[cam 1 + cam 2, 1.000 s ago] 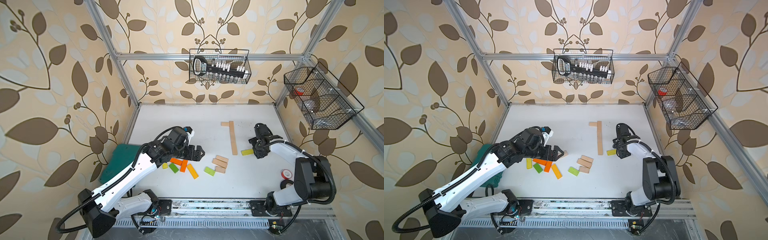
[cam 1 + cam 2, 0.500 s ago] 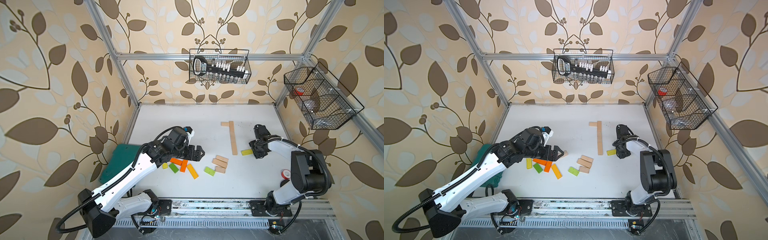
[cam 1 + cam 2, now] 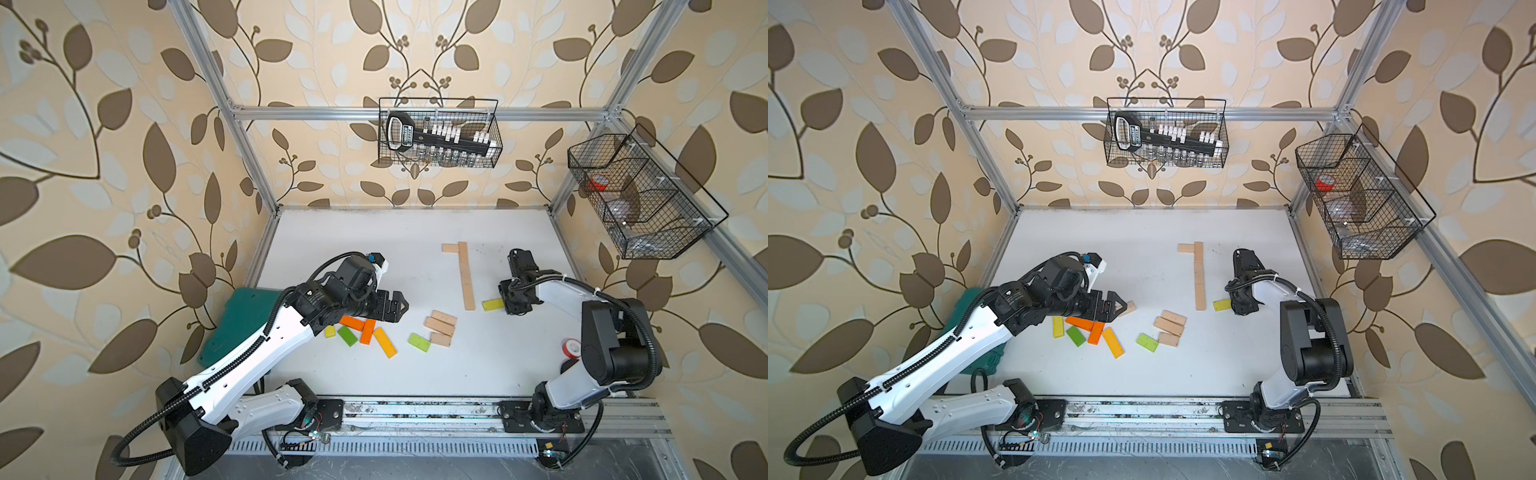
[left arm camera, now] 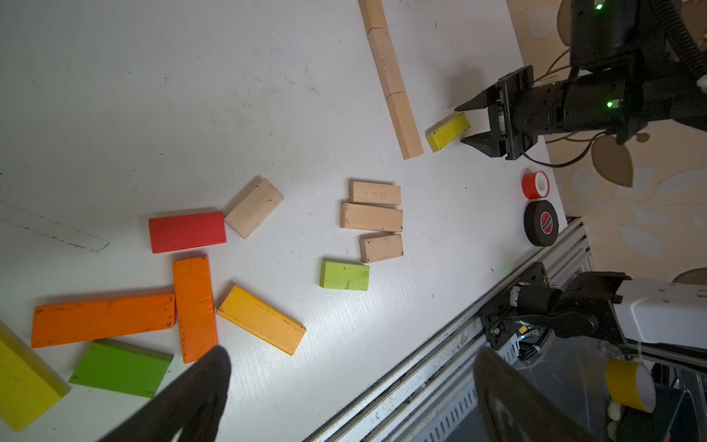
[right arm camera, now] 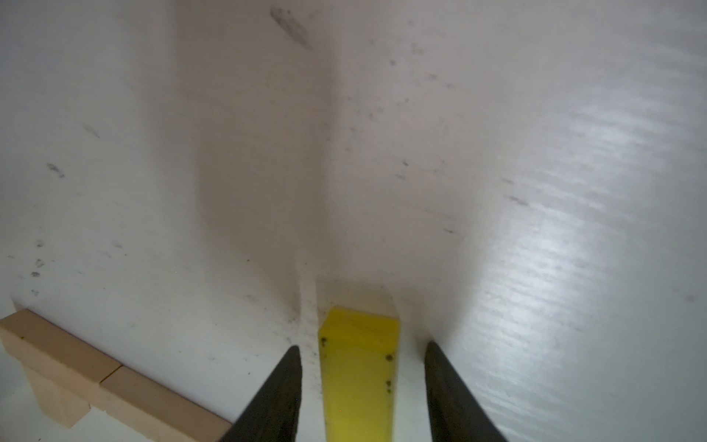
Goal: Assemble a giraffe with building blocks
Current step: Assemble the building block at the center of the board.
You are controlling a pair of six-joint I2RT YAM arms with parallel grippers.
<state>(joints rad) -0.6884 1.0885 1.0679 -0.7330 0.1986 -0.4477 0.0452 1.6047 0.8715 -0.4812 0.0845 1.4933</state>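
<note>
A long line of pale wooden building blocks lies mid-table with a short one at its far end. Beside its near end lies a small yellow block. My right gripper straddles that block, open, with a narrow gap on each side. My left gripper hovers wide open and empty over loose blocks: orange, red, green, yellow-orange and pale wood. Three more pale blocks and a green one lie between the arms.
A dark green case sits at the table's left edge under my left arm. Red tape and black tape lie near the right front corner. Wire baskets hang on the back wall and right wall.
My right gripper's jaws have narrowed around the yellow block, and the right arm has shifted slightly. The left arm has not moved.
</note>
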